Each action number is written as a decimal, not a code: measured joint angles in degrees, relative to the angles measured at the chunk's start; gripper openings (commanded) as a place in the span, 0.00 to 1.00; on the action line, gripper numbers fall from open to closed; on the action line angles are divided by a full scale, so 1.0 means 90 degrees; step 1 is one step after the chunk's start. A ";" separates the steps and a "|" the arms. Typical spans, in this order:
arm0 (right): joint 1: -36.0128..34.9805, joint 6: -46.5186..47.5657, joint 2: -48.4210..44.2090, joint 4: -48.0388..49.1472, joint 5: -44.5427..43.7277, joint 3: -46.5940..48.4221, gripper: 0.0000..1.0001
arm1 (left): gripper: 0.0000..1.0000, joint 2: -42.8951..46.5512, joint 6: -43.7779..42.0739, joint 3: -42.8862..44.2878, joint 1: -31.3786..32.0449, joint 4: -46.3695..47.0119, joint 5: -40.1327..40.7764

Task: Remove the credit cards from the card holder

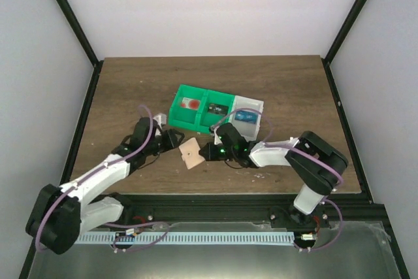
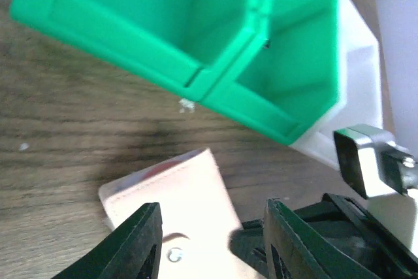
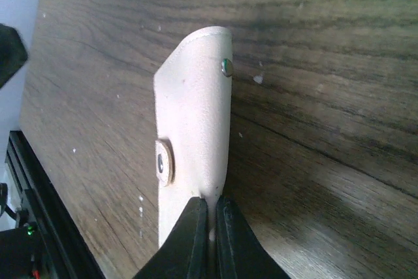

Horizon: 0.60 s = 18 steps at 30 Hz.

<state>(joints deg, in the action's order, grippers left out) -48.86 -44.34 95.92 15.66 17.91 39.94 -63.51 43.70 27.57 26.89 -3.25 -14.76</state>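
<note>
Two end effectors are meeting at the card holder (image 1: pixel 189 153), low over the bench (image 1: pixel 130 89), just in front of the green bins (image 1: pixel 198 108). Right end effector (image 3: pixel 210 223) is pinching the holder's edge, jaws nearly together, apparently propping it up on its side. Left end effector (image 2: pixel 212 240) is partly open astride the opposite end, gripping nothing. Holder is looking folded shut (snap showing outside). No card is showing free on the bench; opening and extraction are, by my reading, all left to do.
</note>
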 measured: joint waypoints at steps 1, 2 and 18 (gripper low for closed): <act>-0.0010 -0.0017 -0.0051 0.0000 -0.0041 0.0000 0.01 | 0.42 0.0080 -0.0005 0.0138 0.0121 -0.0136 0.0107; -0.0019 -0.0036 -0.0109 -0.0007 -0.0092 0.0000 0.00 | 0.41 0.0129 0.0000 0.0277 0.0272 -0.0260 0.0221; -0.0391 -0.0061 -0.0423 -0.0308 -0.0731 0.0000 0.01 | 0.37 -0.1105 0.0262 0.0512 0.1280 -0.0729 0.0605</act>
<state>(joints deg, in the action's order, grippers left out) -52.38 -44.88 92.12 12.88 11.33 39.94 -73.45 46.06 32.18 38.41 -9.80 -9.32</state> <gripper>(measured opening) 0.038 0.372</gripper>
